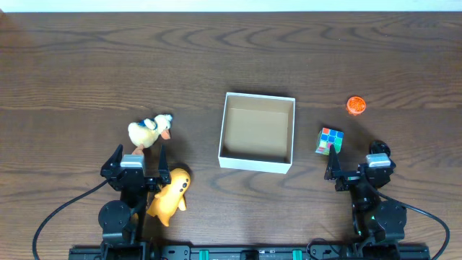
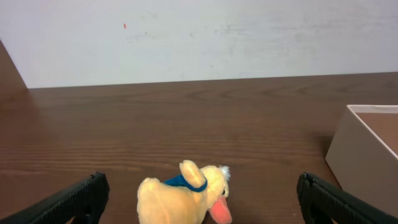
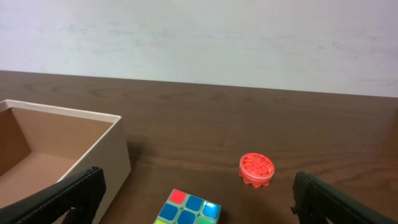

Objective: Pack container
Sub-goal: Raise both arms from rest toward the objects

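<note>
The container [image 1: 257, 163] is a square shallow box with white walls and a brown inside, empty, at mid table; it also shows in the left wrist view [image 2: 360, 155] and right wrist view [image 3: 93, 149]. A yellow plush duck [image 1: 149, 131] lies just ahead of my left gripper [image 1: 137, 160], which is open; the duck sits between its fingers in the left wrist view [image 2: 183, 199]. A colourful puzzle cube [image 1: 330, 141] lies ahead of my open right gripper [image 1: 357, 166], seen in the right wrist view [image 3: 186, 210]. An orange ridged disc [image 1: 355, 105] [image 3: 256, 169] lies beyond it.
An orange-yellow plush toy [image 1: 170, 196] lies beside the left arm's base near the front edge. The table [image 1: 108, 65] is dark wood; a pale wall stands behind its far edge.
</note>
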`<action>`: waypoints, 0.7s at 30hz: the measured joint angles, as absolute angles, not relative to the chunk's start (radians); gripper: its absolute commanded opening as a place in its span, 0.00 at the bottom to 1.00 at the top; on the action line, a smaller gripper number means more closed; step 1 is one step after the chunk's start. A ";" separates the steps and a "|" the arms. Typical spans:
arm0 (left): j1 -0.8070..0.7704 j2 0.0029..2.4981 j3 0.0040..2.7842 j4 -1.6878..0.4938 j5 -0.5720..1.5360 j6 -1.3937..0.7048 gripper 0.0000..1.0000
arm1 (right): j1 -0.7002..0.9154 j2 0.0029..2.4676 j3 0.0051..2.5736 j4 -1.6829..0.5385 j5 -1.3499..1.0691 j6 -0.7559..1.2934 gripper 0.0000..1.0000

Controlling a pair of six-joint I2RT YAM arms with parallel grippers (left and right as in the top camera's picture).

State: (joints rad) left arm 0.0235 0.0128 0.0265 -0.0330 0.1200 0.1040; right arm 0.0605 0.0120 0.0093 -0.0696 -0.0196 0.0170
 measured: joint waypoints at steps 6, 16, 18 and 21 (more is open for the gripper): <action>0.023 0.013 0.027 -0.033 0.120 0.104 0.98 | 0.060 0.012 0.009 -0.031 -0.023 0.017 0.99; 0.024 0.013 0.026 -0.023 0.121 0.093 0.98 | 0.060 0.012 0.008 -0.023 -0.030 0.120 0.99; 0.025 0.013 0.022 -0.007 0.121 0.049 0.98 | 0.060 0.012 0.008 -0.035 -0.030 0.204 0.99; 0.025 0.028 0.027 0.046 0.121 -0.025 0.98 | 0.060 0.026 0.012 -0.034 -0.030 0.288 0.99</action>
State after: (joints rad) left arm 0.0246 0.0277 0.0273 0.0460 0.1207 -0.0254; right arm 0.0601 0.0261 0.0124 -0.0341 -0.0303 0.2878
